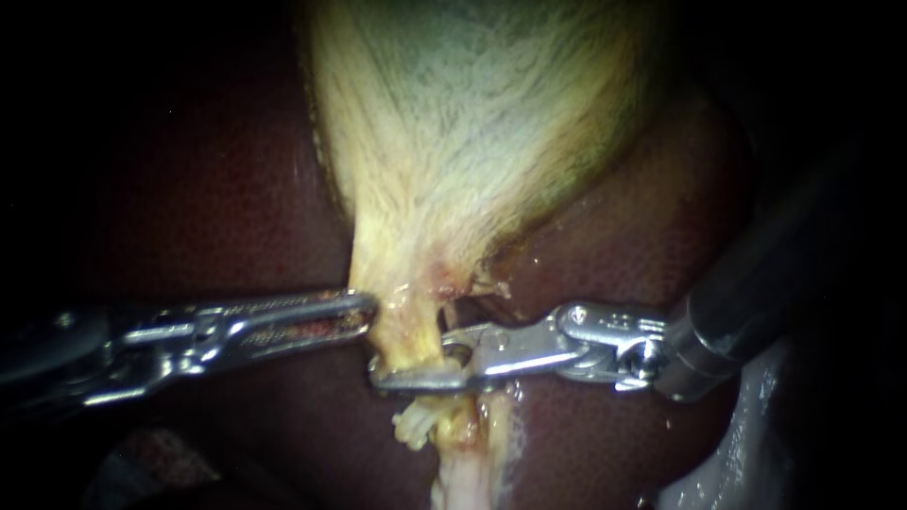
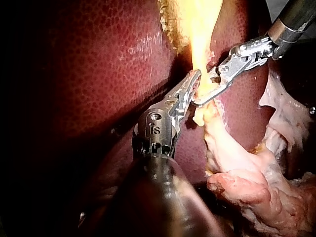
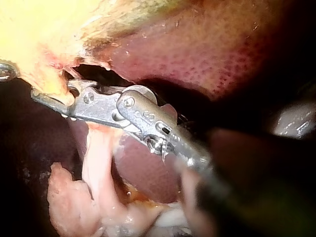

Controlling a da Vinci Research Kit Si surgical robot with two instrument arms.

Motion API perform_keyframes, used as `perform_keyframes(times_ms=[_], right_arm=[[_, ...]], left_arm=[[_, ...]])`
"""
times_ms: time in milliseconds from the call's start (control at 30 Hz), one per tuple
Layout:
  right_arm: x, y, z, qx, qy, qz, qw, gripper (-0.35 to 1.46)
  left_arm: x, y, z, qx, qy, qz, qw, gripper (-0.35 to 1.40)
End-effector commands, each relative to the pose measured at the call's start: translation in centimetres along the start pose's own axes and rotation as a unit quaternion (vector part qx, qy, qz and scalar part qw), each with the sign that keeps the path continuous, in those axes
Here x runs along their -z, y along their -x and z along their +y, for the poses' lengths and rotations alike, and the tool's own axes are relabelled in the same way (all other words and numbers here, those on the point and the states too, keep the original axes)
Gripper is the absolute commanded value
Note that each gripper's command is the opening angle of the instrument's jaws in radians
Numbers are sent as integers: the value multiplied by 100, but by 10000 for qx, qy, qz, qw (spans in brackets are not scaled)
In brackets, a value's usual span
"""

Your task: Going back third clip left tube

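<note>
The pale yellow gallbladder (image 1: 472,123) hangs down over the dark liver (image 1: 236,189) and narrows into a tube (image 1: 408,342). My left instrument (image 1: 367,312) comes in level from the left, and its jaws are shut on the gallbladder's neck at the tube's left edge. From the right, my right instrument (image 1: 416,364) straddles the tube, one jaw in front and one behind, with a gap showing. In the left wrist view my left instrument (image 2: 195,79) pinches the neck, and my right instrument (image 2: 205,96) loops round the tube just below. I cannot tell whether a clip is in the jaws.
Below the jaws the tube carries on down, pale pink (image 1: 416,425), with whitish clips at its left side. Lumpy pink-white tissue (image 2: 247,182) lies beside the tube. My right instrument (image 3: 52,96) has liver (image 3: 207,54) close above its shaft.
</note>
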Motion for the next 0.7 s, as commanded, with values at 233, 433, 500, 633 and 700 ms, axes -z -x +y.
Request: perform_keyframes(times_ms=[233,433,500,633,700], right_arm=[[-3,-1,-1,0,9,2,10000,-15],[-8,-2,3,350,28,-1,9994,34],[-8,-2,5,466,32,-3,9989,41],[-7,-2,8,730,34,-8,9973,49],[-5,-1,10,848,35,-11,9964,51]], left_arm=[[0,0,0,2,0,-1,10000,-35],[1,0,-1,3,2,-1,10000,-35],[1,0,-1,3,1,-1,10000,-35],[2,0,-1,2,1,-1,10000,-35],[2,0,-1,2,0,0,10000,-35]])
